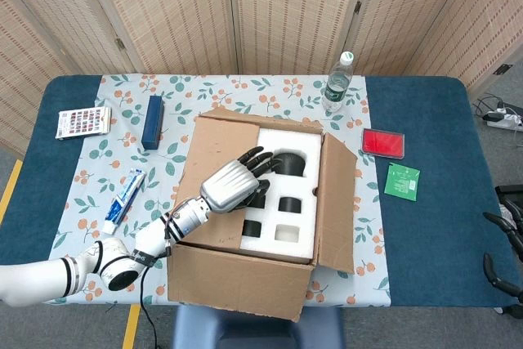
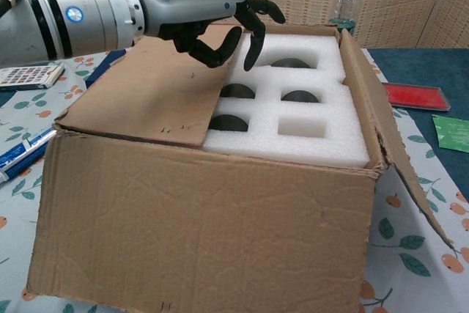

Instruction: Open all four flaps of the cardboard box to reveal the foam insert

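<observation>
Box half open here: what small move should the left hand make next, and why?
Probably lower the left hand to hook its fingers under the free edge of the brown cardboard flap, which lies flat over the left part of the white foam insert.

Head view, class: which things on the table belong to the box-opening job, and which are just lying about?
Job:
cardboard box
left flap
foam insert
left hand

Lying about:
water bottle
toothpaste tube
blue box
red case
green packet
card

The left robot hand (image 2: 220,23) hovers empty, fingers curled, above the cardboard box (image 2: 205,218); beneath it, 1 flap (image 2: 154,93) partly covers the foam insert (image 2: 293,119).
</observation>
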